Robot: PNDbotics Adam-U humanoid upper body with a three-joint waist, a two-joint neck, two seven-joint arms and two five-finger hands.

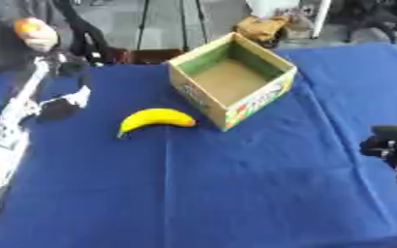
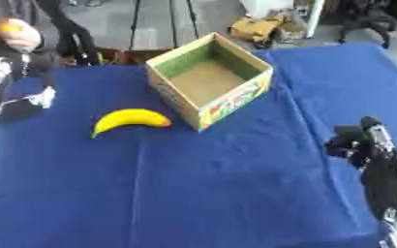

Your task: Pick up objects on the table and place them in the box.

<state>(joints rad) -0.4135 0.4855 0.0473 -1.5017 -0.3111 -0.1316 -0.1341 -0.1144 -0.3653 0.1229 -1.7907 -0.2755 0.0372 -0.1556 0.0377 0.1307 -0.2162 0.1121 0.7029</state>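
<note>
A yellow banana (image 1: 155, 119) is lying on the blue tablecloth (image 1: 236, 193), just beside the open cardboard box (image 1: 232, 77) and left of it. The robot's left hand (image 1: 59, 107) is hovering near the table's left edge, the right hand (image 2: 354, 141) at the right edge; the left hand's fingers are not clenched; whether the right hand's fingers are clenched cannot be told.

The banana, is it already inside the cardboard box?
No, the banana lies on the blue tablecloth just left of the box, whose inside shows only its bare brown floor.
</note>
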